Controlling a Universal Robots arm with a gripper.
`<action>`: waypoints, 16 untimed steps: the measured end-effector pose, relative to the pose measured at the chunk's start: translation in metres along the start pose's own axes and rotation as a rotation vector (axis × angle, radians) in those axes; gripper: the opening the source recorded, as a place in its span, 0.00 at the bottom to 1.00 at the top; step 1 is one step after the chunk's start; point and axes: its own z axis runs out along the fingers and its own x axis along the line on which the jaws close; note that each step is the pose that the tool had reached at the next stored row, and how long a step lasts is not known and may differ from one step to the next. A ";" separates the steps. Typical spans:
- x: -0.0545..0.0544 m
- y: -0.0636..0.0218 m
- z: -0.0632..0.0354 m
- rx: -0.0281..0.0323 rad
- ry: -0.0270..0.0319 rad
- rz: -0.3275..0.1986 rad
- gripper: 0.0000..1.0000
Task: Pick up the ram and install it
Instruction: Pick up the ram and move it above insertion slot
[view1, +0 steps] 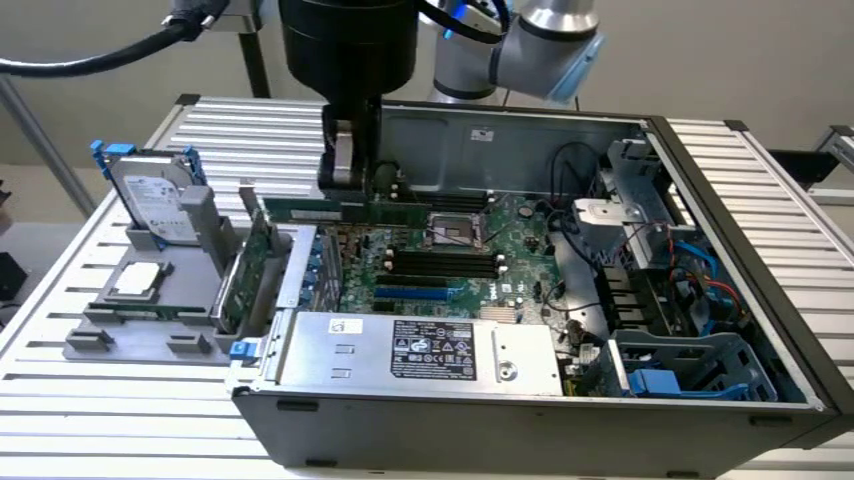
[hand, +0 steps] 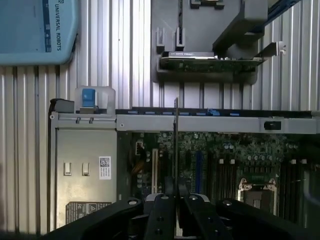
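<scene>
As it pinches the ram, end effector nearly closed

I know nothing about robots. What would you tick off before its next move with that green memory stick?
1. Pincer shut on the ram: ok.
2. Ram level in the grip: ok.
3. Ram parallel to the black slots: ok.
4. Ram directly over a slot: not ok, the wrist view shows it off to one side of them.
5. Slots free of other sticks: ok.
6. Slot end latches open: cannot tell.
</scene>
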 end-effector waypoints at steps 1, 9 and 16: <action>0.000 -0.0045 0.0001 0.0000 0.0000 0.000 0.00; -0.012 -0.0387 0.0054 -0.0001 0.0001 0.000 0.00; -0.036 -0.0588 0.0177 -0.0001 0.0002 0.000 0.00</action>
